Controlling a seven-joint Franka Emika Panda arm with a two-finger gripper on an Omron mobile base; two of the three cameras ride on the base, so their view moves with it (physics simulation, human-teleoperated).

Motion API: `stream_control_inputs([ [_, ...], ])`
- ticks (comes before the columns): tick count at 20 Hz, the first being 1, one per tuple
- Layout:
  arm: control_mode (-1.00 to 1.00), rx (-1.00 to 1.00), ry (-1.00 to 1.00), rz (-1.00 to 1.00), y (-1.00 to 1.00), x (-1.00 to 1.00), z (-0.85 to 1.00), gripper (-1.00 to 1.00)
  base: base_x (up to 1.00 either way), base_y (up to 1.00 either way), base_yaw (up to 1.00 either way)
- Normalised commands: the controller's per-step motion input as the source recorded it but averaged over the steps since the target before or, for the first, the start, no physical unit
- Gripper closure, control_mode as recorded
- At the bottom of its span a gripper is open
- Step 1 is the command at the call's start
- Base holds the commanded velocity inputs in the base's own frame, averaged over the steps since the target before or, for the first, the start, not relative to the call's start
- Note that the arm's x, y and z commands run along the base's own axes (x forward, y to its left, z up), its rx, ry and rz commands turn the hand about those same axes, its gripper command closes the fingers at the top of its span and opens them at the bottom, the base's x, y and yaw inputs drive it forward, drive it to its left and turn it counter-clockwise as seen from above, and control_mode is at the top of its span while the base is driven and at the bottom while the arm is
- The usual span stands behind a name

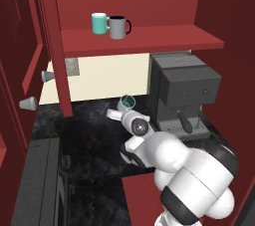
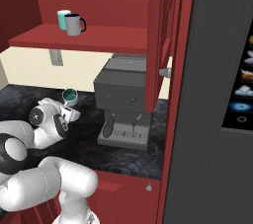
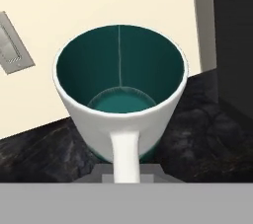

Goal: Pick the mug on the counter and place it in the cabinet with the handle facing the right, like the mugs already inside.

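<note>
Already off the black marbled stone-look worktop (image 1: 89, 135), the small pale grey-white mug with teal lining (image 1: 127, 102) tilts at the gripper (image 1: 119, 112) in the left base view, well below the dark red wall cabinet's shelf (image 1: 149, 38).

From the right base view, that mug (image 2: 69, 96) hangs beside the grey coffee machine (image 2: 123, 99).

Seen from the hand, its pale loop handle (image 3: 124, 154) runs down to the clenched fingers, apparently pinching it. It looks rigid, light, glazed and slippery, so likely to swing.
</note>
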Motion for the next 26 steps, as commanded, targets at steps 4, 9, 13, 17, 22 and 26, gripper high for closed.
stream_control_inputs([
  [4,-1.00,0.00,0.00,0.00,0.00,-0.01,0.55,1.00,0.00,0.00,0.00],
  [9,-1.00,0.00,0.00,0.00,0.00,-0.13,0.56,1.00,0.00,0.00,0.00],
  [13,-1.00,0.00,0.00,0.00,0.00,-0.26,0.57,1.00,0.00,0.00,0.00],
  [17,-1.00,0.00,0.03,0.00,0.00,-0.33,0.52,1.00,0.00,0.00,0.00],
  [22,-1.00,0.00,0.07,0.01,0.00,-0.40,0.37,1.00,0.00,0.00,0.00],
  [26,-1.00,-0.01,0.03,0.09,0.00,-0.24,0.25,1.00,0.00,0.00,0.00],
])
